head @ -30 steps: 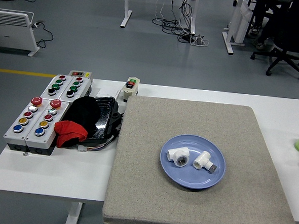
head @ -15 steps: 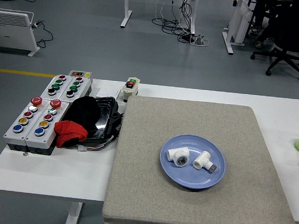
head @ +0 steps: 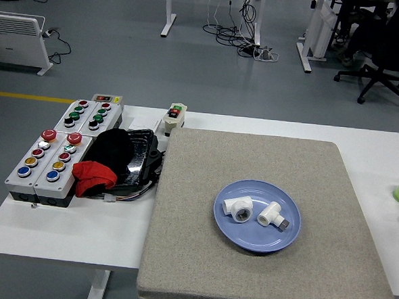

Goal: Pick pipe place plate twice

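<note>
A round blue plate (head: 230,223) lies flat on the grey mat. Two white pipe fittings lie in it, just apart: an elbow fitting (head: 238,208) at nine o'clock of centre, a tee fitting (head: 271,213) at three o'clock.

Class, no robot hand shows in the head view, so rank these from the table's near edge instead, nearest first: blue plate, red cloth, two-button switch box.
1. Blue plate: on the grey mat, right of centre.
2. Red cloth: left, beside the button boxes.
3. Two-button switch box: near the far edge, behind the mat.
</note>
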Tool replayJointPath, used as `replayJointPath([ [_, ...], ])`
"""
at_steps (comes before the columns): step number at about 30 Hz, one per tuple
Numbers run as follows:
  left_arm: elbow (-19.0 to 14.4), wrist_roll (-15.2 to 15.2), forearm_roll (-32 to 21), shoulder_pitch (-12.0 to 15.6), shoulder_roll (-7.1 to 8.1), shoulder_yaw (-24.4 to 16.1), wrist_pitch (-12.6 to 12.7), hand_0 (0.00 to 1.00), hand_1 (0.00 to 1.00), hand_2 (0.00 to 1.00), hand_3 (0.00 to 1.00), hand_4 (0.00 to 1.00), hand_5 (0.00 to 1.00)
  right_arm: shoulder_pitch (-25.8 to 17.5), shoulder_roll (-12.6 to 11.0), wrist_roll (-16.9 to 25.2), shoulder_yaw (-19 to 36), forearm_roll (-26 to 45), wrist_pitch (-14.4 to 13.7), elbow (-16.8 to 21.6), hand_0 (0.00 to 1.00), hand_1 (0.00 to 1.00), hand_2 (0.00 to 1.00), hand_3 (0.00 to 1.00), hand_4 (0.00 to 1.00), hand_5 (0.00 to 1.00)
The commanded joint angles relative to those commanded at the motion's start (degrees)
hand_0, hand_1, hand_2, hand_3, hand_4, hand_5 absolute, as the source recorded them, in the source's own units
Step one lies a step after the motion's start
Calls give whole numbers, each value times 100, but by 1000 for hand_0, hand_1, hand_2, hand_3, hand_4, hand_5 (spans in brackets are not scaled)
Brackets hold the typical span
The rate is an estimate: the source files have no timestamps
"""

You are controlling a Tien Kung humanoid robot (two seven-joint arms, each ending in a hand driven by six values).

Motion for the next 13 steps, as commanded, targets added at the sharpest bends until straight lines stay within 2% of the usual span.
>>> replayJointPath([
  [13, -2, 10, -32, -15, -1, 34, 0, 643, 626, 686, 649, 351, 998, 18, 9, -32, 33, 24, -31, 1, 890, 830, 888, 861, 528, 736],
])
